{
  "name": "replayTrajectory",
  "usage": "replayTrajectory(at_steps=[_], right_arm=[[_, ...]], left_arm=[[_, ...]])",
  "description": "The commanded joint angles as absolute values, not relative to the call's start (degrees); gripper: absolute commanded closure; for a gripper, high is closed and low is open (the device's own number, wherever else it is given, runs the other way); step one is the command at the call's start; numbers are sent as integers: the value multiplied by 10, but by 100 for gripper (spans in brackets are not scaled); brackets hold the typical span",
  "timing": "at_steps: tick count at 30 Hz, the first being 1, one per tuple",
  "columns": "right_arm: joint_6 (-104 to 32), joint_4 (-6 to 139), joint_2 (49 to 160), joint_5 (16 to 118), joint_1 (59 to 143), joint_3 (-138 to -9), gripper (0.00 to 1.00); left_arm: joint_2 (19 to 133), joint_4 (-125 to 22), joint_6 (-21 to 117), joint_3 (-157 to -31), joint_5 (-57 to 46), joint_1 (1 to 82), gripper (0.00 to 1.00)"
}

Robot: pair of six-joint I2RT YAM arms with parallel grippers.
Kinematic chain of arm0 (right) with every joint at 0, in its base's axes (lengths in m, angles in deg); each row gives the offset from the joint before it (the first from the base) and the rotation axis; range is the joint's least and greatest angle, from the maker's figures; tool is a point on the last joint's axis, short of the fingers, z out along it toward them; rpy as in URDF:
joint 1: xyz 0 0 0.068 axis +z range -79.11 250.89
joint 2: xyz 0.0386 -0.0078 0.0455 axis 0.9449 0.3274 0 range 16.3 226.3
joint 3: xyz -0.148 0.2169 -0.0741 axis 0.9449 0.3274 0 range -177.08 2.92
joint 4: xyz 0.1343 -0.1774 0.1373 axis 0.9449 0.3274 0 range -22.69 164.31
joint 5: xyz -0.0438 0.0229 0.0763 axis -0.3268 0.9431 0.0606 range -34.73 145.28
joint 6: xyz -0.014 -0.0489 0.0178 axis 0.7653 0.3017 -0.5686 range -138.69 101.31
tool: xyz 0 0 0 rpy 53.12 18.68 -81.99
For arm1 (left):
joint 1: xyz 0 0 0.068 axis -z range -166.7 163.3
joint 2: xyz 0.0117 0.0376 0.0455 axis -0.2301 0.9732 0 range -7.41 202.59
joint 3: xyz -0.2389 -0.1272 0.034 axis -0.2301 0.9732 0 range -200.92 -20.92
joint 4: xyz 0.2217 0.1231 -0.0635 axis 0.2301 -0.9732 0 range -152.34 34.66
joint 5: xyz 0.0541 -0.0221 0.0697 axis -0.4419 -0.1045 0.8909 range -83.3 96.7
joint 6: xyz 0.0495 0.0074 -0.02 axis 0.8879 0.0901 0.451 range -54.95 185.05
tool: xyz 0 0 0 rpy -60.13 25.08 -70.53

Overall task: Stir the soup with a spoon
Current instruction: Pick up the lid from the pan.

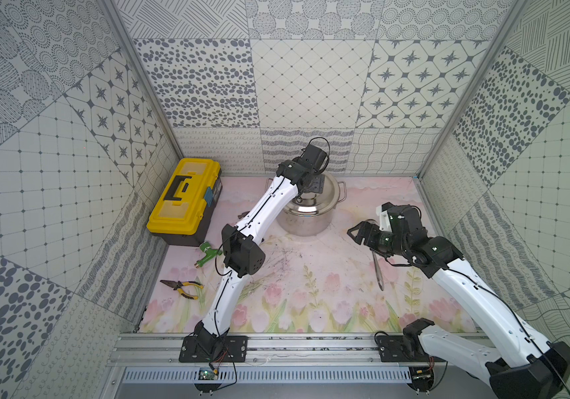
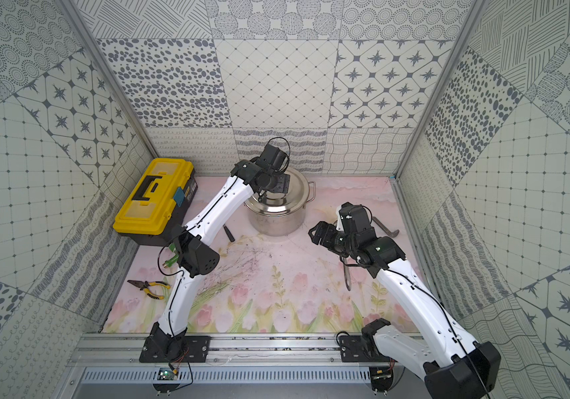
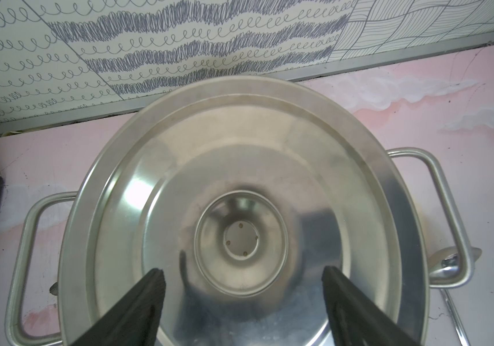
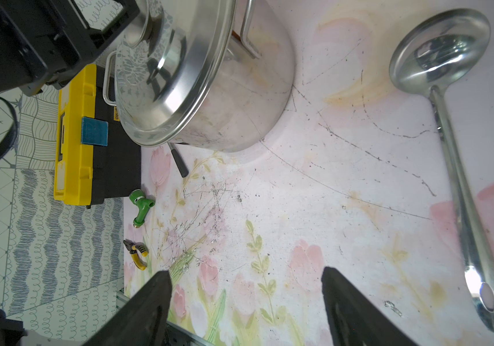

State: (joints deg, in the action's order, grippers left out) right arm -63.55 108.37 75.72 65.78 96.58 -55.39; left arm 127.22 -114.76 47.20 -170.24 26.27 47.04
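Two hands gape empty: my left hand (image 3: 243, 271) over the lid (image 3: 239, 167) on the stockpot (image 1: 306, 222) mid-frame, my right hand (image 4: 245, 271) near the ladle (image 4: 455, 167).

The left arm (image 1: 264, 207) and right arm (image 1: 473, 300) share one build: glossy white shells joined by matte black joints. A thin black cable (image 1: 220, 300) clips along each shell. The black elbow housing (image 1: 245, 257) is dotted with round vent holes. Black base plates (image 1: 236, 349), screwed to the rail (image 1: 311, 345) at 6 o'clock, have small circuit boards (image 1: 207, 374) beside them with thin red wires. The end effector fingers (image 3: 146, 302) are black and wedge-shaped.
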Motion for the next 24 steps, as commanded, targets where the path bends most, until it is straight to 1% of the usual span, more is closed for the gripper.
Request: replayTrajectory(at_steps=[1,11,18,24], right_arm=[[-643,1054,764,661,968,-555,16],[-650,1048,767,660,968,-551,17],[-651,1048,770,660,968,-549,17],[-652,1048,769,656,968,-551,17]], left_arm=[[1280,-1122,477,-1710,249,463,14],[1298,-1104,475,-1712,237,459,16],[1306,-1103,472,-1711,230,454,24],[1313,-1104,472,-1712,224,453,28]])
